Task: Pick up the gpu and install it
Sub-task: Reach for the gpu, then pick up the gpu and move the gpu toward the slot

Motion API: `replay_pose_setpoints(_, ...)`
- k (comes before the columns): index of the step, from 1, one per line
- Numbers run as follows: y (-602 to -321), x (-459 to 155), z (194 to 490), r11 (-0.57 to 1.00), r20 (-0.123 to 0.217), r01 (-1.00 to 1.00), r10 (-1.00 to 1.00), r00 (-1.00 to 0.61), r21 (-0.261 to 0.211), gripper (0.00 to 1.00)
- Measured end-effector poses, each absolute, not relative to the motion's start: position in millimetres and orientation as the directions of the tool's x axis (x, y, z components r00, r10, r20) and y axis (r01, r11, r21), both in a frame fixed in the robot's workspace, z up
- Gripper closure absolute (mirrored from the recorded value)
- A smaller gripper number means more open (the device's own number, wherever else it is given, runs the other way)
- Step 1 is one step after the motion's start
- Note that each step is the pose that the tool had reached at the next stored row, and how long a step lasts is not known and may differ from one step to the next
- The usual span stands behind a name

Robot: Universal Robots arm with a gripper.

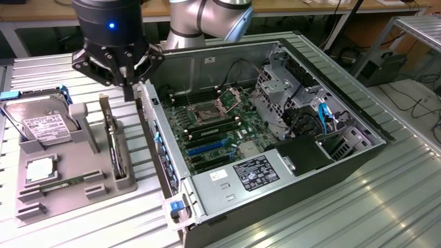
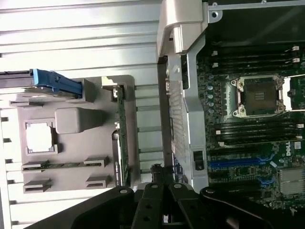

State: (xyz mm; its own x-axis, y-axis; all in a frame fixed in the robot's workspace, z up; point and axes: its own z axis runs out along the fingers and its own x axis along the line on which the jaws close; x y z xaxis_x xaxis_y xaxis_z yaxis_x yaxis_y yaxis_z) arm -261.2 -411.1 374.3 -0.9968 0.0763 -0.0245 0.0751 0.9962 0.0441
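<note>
My fingers (image 1: 128, 87) are pinched together with nothing between them, pointing straight down. In the exterior view the gripper (image 1: 129, 98) hangs over the gap between the tray (image 1: 96, 165) and the case (image 1: 289, 204), close to the case's near wall.

The gpu (image 1: 112, 137) is at about six o'clock from my tips, untouched. It stands on its long edge in a slot of the tray. I judge it is stood that way so its upper edge is offered to a pinch from above, with room on both faces.

Further out on the tray, the hard drive (image 1: 41, 126) leans in its cradle at eight o'clock. The processor chip (image 1: 41, 168) lies flat in its recess and the memory stick (image 1: 62, 185) stands on its edge in its holders at about seven. Each sits in a shaped pocket, which I take to be there to keep it from sliding.

At four o'clock the case lies on its side with the panel off, so the board (image 1: 220, 129) faces up. I judge that lets a card go in from above.

By count: one gpu, one hard drive, one chip, one memory stick, one tray, one case
</note>
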Motion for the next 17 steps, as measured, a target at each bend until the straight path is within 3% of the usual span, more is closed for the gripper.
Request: replay_pose_setpoints(17, -414, -300, 357, 0.996, -0.024, 0.075, 0.076, -0.997, 0.044, 0.89)
